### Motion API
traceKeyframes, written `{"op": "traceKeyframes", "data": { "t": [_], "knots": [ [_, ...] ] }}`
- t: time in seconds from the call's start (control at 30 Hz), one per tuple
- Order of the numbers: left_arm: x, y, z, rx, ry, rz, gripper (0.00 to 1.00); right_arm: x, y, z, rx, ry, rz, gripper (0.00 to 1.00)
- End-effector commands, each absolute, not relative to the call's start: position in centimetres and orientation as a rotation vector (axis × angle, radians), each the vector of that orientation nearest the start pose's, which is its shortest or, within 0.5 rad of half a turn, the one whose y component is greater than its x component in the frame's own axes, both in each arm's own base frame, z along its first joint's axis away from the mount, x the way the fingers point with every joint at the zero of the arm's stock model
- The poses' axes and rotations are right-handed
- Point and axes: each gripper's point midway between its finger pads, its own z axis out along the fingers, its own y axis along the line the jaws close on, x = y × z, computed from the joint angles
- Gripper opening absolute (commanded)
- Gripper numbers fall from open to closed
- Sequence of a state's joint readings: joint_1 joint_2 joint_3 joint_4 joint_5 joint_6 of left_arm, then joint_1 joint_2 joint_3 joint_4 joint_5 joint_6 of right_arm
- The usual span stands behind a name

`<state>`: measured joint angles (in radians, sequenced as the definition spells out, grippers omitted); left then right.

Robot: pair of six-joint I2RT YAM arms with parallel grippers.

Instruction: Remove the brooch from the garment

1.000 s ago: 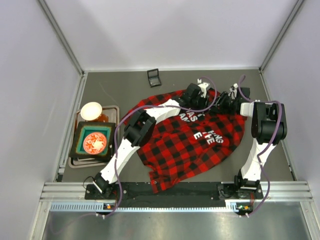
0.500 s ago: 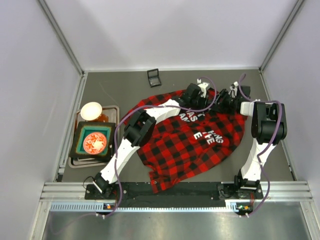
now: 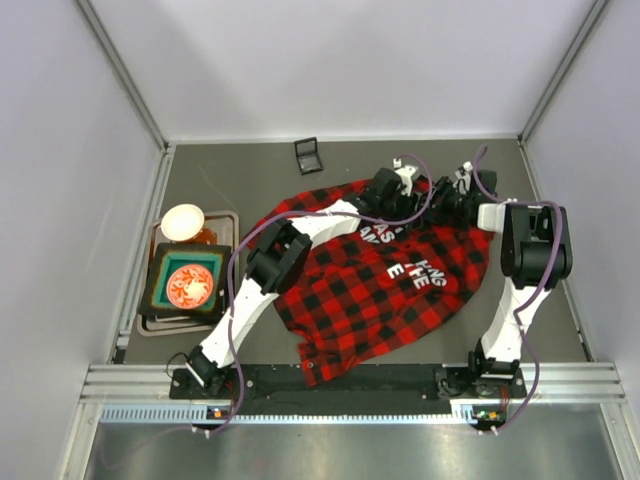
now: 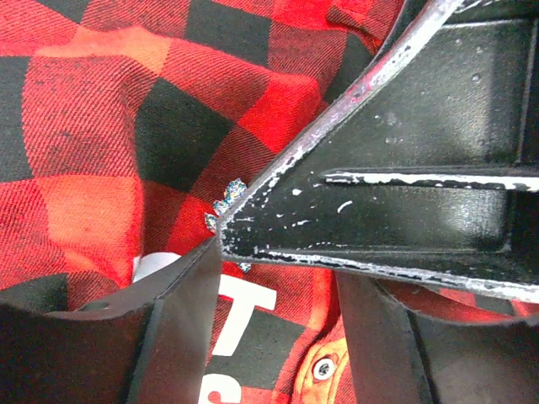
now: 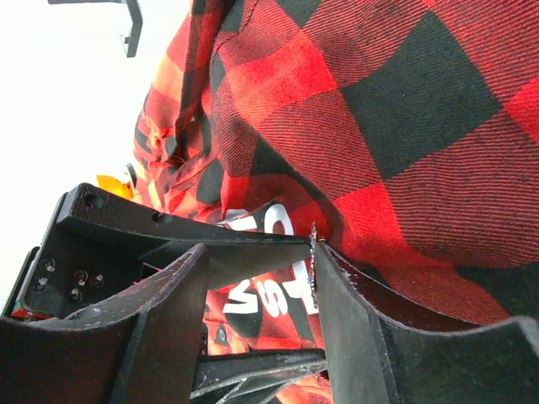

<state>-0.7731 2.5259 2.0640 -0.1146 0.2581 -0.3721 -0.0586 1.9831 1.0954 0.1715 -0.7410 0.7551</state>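
Note:
The garment [image 3: 380, 290], a red-and-black plaid shirt with white lettering, lies spread on the table. Both grippers meet at its far edge, the left gripper [image 3: 408, 198] beside the right gripper [image 3: 442, 203]. The brooch [image 4: 228, 200], a tiny sparkly pin, sits on the cloth just past the left gripper [image 4: 282, 286], whose jaws stand open over a white letter. One finger of the right arm [image 4: 396, 202] crosses that view and touches the pin. In the right wrist view the brooch [image 5: 313, 265] shows edge-on against the inner face of one finger of the open right gripper [image 5: 261, 252].
A small black square box [image 3: 309, 155] lies on the table beyond the shirt. At the left stands a tray [image 3: 148, 322] with a white bowl [image 3: 182, 221] and a dark square dish [image 3: 186, 282]. A metal snap [image 4: 322, 368] shows on the cloth.
The left gripper's jaws have widened. The right gripper has shifted slightly toward the far side and the left gripper. The shirt has stayed in place.

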Motion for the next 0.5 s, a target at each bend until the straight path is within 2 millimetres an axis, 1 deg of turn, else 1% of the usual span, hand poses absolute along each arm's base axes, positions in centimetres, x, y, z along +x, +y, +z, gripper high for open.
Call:
{"op": "traceKeyframes", "data": {
  "t": [0.0,0.1,0.17,0.23,0.27,0.3,0.47],
  "knots": [
    [44.0,-50.0,8.1,0.558,2.146,-0.917,0.63,46.0,12.2,9.8,0.430,2.200,1.211,0.52],
    [44.5,-50.0,8.2,0.541,2.144,-0.907,0.60,45.6,12.4,9.8,0.448,2.200,1.230,0.53],
    [44.9,-49.7,7.8,0.525,2.152,-0.894,0.58,45.7,12.6,10.1,0.439,2.178,1.259,0.53],
    [45.4,-49.7,8.1,0.505,2.146,-0.890,0.56,45.8,12.8,10.4,0.445,2.162,1.289,0.54],
    [45.6,-49.6,7.7,0.498,2.153,-0.883,0.55,45.8,12.9,10.5,0.446,2.156,1.300,0.54],
    [45.9,-49.7,8.0,0.487,2.148,-0.886,0.53,45.8,13.0,10.5,0.455,2.157,1.311,0.54],
    [46.2,-49.6,8.1,0.466,2.144,-0.907,0.43,45.7,12.7,10.1,0.453,2.178,1.284,0.56]
  ]
}}
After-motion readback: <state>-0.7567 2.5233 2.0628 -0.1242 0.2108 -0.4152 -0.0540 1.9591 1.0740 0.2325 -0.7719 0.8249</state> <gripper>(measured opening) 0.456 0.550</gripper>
